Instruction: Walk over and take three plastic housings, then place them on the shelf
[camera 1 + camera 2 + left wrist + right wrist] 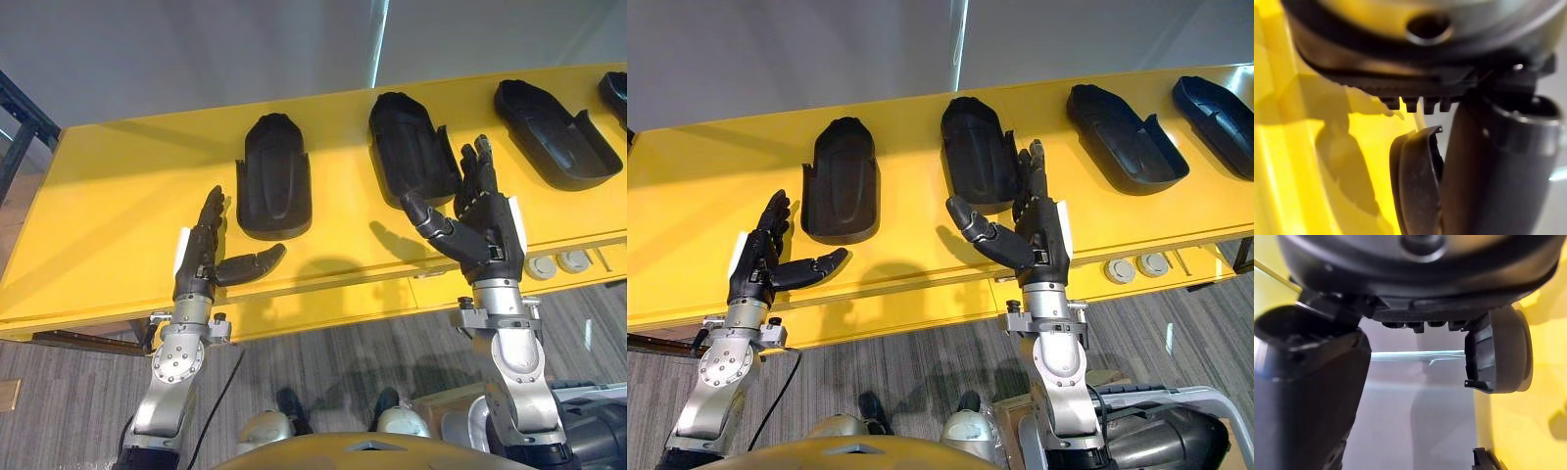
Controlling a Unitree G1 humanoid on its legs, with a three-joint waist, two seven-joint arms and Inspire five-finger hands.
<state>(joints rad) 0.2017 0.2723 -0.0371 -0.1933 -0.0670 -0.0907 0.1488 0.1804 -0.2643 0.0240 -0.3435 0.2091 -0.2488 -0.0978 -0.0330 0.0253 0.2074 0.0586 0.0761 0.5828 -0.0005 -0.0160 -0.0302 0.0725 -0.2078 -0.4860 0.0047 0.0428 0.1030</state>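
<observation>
Surface: a yellow table [118, 196] runs across in front of the robot, with the plastic housings lying on it in a row, hollow side up.
First housing [274, 176]: at 1 o'clock from the left hand, just beside its fingertips.
Second housing [411, 147]: at 10 o'clock from the right hand; the fingers overlap its right rim, and I cannot tell whether they touch it.
Third housing [554, 132]: at 1 o'clock from the right hand, well apart from it.
Fourth housing [615, 93]: cut off by the edge, at 2 o'clock.
Left hand [201, 259]: spread wide, fingers straight, thumb stretched toward 3 o'clock under the first housing's near end; holding nothing.
Right hand [482, 220]: spread wide, fingers straight toward 12 o'clock, thumb reaching to 10 o'clock; holding nothing.
Stage: likely lining up the first grasps; none of the three is lifted yet.
Risk, push: a thumb closing before the fingers are seated could shove a shell toward 12 o'clock and off the far edge.
Risk, slip: the shells look smooth and tapered, so a pinch on one thin rim may let go on lifting.
Risk, neighbour: a right-hand sweep toward 1 o'clock could knock the third housing.
</observation>
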